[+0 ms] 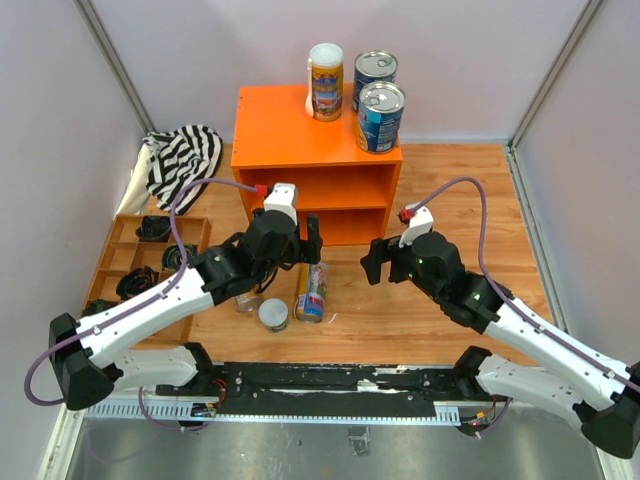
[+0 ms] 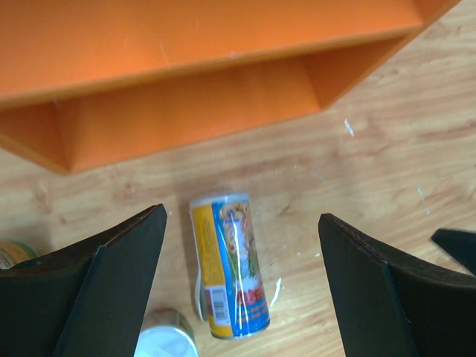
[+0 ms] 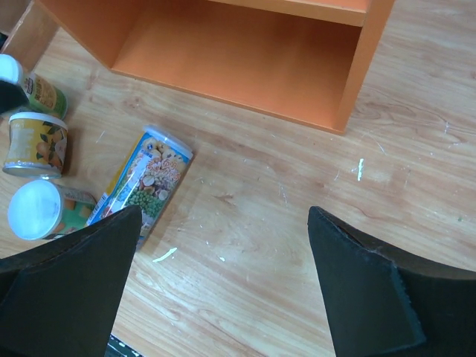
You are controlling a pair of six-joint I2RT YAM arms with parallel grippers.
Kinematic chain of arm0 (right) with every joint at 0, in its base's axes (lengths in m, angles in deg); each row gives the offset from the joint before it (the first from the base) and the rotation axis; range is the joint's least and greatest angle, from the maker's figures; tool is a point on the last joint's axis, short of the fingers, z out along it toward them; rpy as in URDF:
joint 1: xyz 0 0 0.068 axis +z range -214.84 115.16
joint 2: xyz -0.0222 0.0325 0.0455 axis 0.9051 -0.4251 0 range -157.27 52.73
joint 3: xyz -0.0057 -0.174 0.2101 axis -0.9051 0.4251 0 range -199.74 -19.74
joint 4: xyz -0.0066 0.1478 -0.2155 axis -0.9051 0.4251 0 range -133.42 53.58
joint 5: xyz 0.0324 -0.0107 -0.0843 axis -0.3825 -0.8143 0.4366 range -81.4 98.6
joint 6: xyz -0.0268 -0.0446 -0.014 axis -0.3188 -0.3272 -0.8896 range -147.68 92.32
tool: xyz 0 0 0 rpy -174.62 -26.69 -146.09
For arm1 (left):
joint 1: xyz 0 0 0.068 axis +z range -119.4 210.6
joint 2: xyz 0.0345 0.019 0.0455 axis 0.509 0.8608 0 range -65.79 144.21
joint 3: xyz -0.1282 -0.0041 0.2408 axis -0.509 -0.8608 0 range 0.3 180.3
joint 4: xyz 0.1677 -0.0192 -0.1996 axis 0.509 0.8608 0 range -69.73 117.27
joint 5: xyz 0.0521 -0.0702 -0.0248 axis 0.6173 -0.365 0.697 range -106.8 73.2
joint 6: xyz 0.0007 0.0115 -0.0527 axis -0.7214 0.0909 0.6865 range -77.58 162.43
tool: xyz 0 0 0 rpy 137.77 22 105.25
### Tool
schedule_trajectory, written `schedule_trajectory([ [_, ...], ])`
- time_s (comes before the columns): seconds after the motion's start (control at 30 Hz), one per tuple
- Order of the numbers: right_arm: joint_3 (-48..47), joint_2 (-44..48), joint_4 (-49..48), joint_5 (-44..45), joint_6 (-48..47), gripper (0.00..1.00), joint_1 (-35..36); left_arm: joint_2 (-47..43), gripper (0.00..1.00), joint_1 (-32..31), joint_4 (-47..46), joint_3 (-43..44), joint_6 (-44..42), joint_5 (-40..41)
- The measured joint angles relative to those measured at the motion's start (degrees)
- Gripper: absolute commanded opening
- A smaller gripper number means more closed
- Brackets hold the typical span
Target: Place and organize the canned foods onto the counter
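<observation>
The orange counter (image 1: 290,130) stands at 12 o'clock on the table. Toward its 2 o'clock corner it carries two blue-labelled cans (image 1: 380,117) with silver tops and a tall slim can (image 1: 326,82), all upright. The brown tray (image 1: 118,235) at 9 o'clock holds dark round items. A colourful slim can (image 2: 227,268) lies on its side under the left gripper (image 2: 242,216), whose fingers are spread wide. Small cans (image 1: 273,314) sit at its 8 o'clock. The right gripper (image 3: 223,212) is also spread wide and holds nothing.
</observation>
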Motion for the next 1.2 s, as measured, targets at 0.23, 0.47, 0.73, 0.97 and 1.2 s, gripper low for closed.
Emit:
schedule_trajectory([
  [0.23, 1.62, 4.35, 0.52, 1.79, 1.92, 0.95, 0.17, 0.26, 0.88, -3.37, 0.13, -6.64, 4.96, 0.61],
  [0.47, 3.32, 6.93, 1.22, 2.73, 3.28, 0.96, 0.17, 7.89, 0.9, -4.31, -0.42, -8.2, 7.5, 0.09],
  [0.73, 4.74, 9.94, 1.81, 3.58, 3.58, 0.96, 0.17, 18.43, 0.94, -4.37, -0.68, -8.13, 8.48, 0.2],
  [0.97, 5.31, 11.5, 2.67, 4.44, 3.56, 0.97, 0.17, 24.28, 0.96, -4.37, -0.74, -6.32, 8.74, 0.37],
  [1.2, 5.88, 12.41, 3.34, 4.98, 3.52, 0.97, 0.17, 27.54, 0.96, -3.74, -2.34, -5.16, 8.83, -0.52],
])
